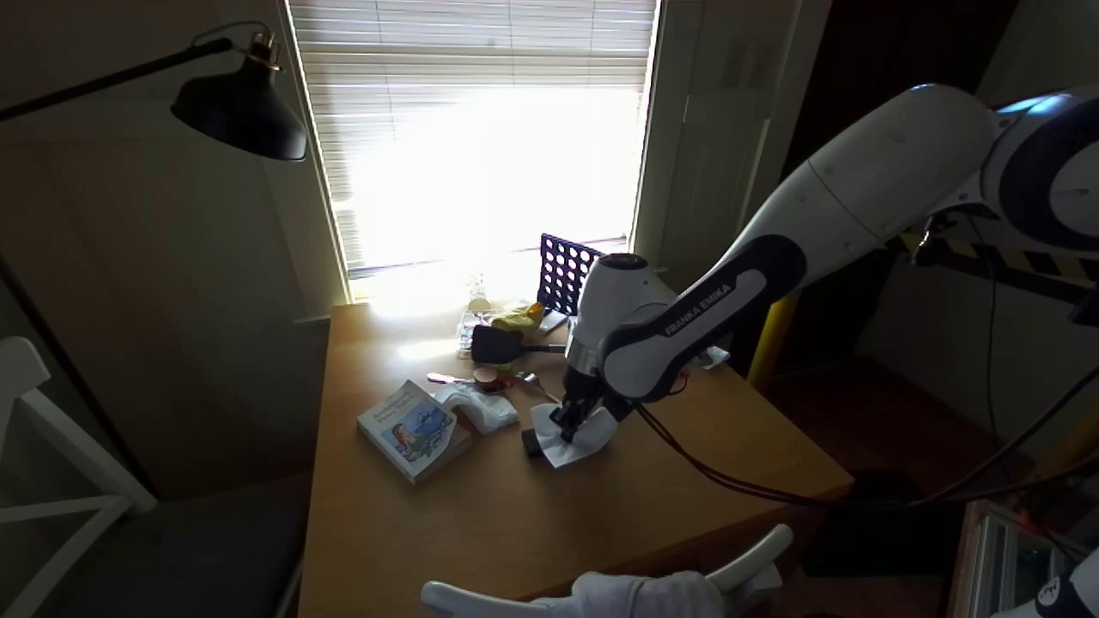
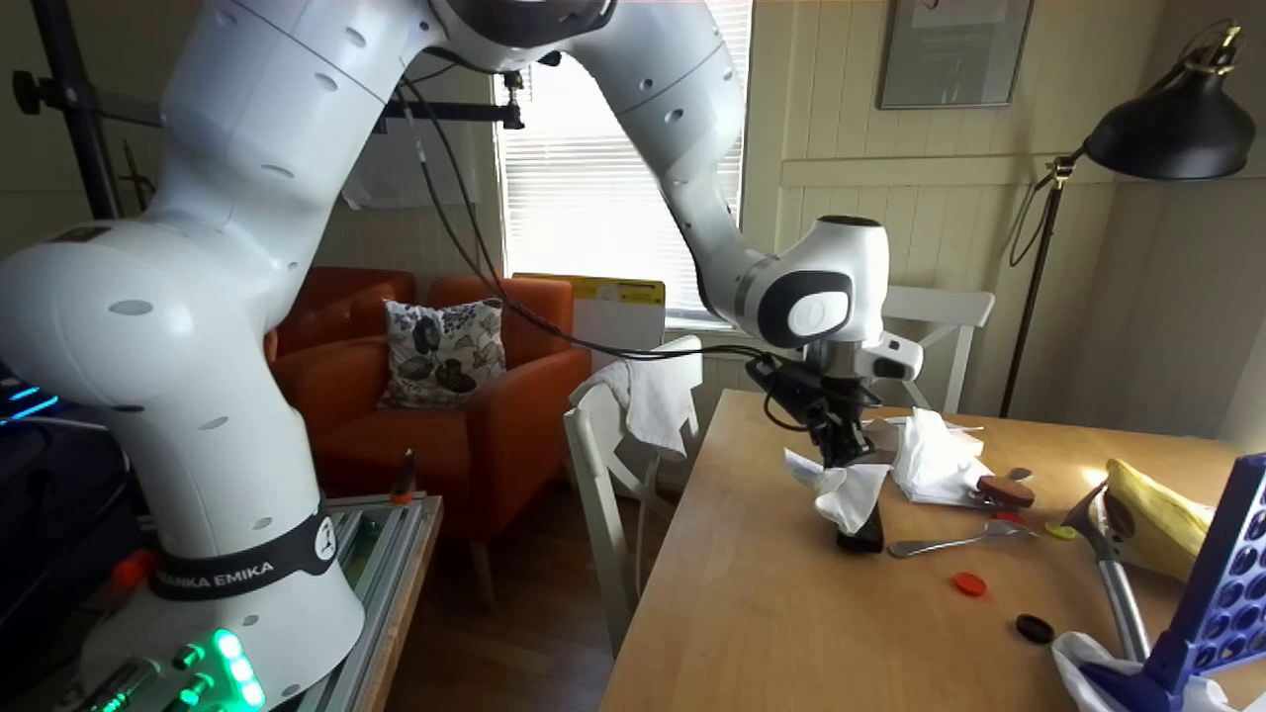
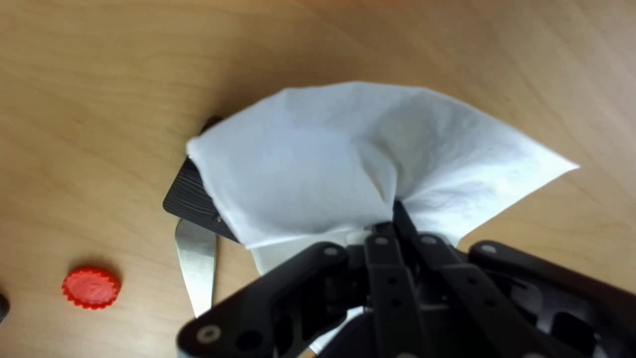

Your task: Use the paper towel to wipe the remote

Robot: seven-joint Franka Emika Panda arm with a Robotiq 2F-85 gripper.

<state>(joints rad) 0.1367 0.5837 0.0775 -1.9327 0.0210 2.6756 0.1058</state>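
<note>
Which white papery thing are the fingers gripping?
The rumpled paper towel over part of the remote: it alone is pinched between the fingers. The white bundle beside the book lies apart from them.

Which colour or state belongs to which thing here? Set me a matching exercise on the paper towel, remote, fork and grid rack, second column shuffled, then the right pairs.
Things
1. paper towel
2. remote
3. fork
4. grid rack

States
A. silvery metal
B. dark blue, with rows of round holes
C. black, partly hidden in the wrist view
D. white, pinched by the end effector

Pairs: 1-D; 2-C; 3-A; 4-B
</note>
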